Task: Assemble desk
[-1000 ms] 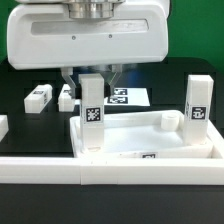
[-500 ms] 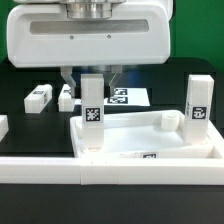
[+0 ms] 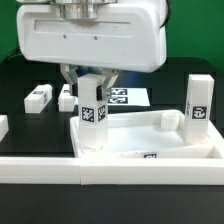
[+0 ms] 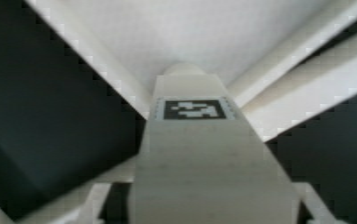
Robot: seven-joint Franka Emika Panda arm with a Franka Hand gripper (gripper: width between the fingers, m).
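The white tray-like desk tabletop (image 3: 150, 124) lies at the front. A white tagged leg (image 3: 92, 112) stands upright in its corner socket on the exterior view's left. A second leg (image 3: 197, 105) stands in the corner on the exterior view's right. My gripper (image 3: 89, 85) hangs over the left leg with its fingers (image 3: 68, 84) closed on the leg's top, holding it. In the wrist view the leg (image 4: 201, 140) fills the space between the fingers (image 4: 107, 195) of the gripper (image 4: 201, 205), with the tabletop (image 4: 193, 40) below.
Two loose white legs (image 3: 38, 97) (image 3: 66, 96) lie on the black table on the exterior view's left. The marker board (image 3: 124, 97) lies behind the tabletop. A long white rail (image 3: 110, 176) runs along the front.
The gripper's body has turned over the left leg, and its fingers show more plainly beside the leg. The leg has turned in its socket; the tabletop has not moved.
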